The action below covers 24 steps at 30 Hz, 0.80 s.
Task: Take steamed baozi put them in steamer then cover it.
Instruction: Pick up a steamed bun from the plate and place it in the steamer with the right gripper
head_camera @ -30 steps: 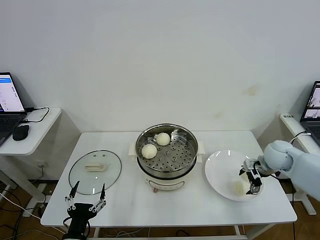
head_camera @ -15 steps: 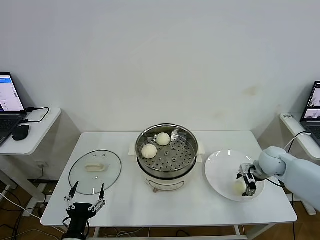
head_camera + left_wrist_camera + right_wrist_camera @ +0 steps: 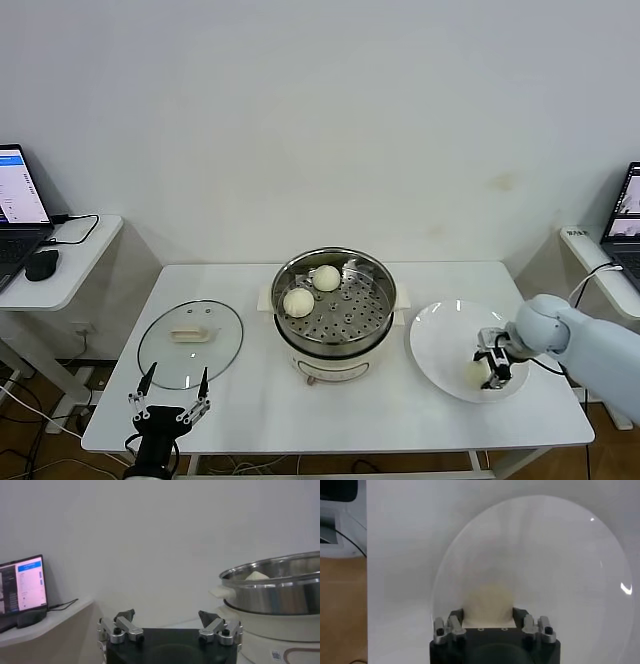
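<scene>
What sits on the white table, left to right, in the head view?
Round clear glass lid → shiny steel steamer pot holding two cream-white buns → flat white round plate → right end effector.

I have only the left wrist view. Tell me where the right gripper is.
Observer: The right gripper is down over the white plate, to the right of the steamer, at a baozi lying on that plate.
Operator: Count the baozi in the steamer. I can see only one top above the rim.
Observer: There are two in there, one nearer and one farther back, both on the left part of the perforated tray.
</scene>
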Motion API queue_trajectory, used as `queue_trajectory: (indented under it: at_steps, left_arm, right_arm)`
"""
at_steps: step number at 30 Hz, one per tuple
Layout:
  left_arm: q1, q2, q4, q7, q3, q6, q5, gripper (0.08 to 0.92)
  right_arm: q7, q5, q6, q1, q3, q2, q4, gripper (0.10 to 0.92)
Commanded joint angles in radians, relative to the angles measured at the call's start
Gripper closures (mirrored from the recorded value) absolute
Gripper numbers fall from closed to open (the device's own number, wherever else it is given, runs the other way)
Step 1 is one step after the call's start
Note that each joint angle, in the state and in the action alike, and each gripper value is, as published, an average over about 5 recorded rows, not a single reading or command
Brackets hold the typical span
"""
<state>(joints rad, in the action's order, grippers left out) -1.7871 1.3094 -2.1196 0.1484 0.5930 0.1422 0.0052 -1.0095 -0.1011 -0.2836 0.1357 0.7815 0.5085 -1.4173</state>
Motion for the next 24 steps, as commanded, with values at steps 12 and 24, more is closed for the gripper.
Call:
queue_trajectory:
  at_steps: [12,24]
  left_arm:
    - [0.007,-0.01,-0.009,0.0,-0.003,0.0,-0.007,0.177]
    - [0.009,-0.012,-0.006,0.0,0.007,0.001,-0.018,0.177]
  right_arm:
    - [-0.051,0.229,-0.013,-0.567,0.184,0.034,-0.008,0.429]
    - [-0.026,0.346,0.009,-0.81,0.349,0.337,-0.01,0.423]
